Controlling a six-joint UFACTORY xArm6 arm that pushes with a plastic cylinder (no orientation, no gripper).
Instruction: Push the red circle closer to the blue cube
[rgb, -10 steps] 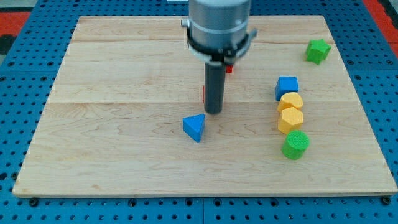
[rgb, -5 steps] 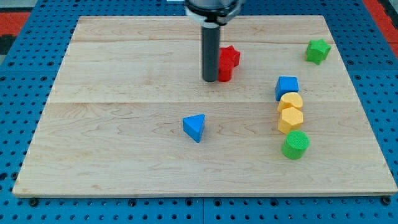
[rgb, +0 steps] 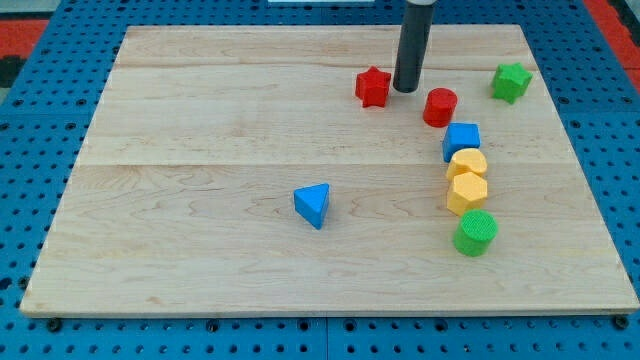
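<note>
The red circle (rgb: 439, 106) lies on the wooden board (rgb: 200, 200) just above and left of the blue cube (rgb: 461, 139), nearly touching it. My tip (rgb: 406, 89) stands between the red star (rgb: 373, 87) on its left and the red circle at its lower right, a small gap from each. The rod rises to the view's top edge.
Below the blue cube stand a yellow block (rgb: 467, 163), a yellow hexagon (rgb: 467, 192) and a green cylinder (rgb: 475, 232) in a column. A green star (rgb: 511, 81) sits at the upper right. A blue triangle (rgb: 313, 204) lies near the board's middle.
The rod has moved up and to the right. The red circle has moved right, close to the blue cube. The red star, once partly hidden by the rod, now shows fully.
</note>
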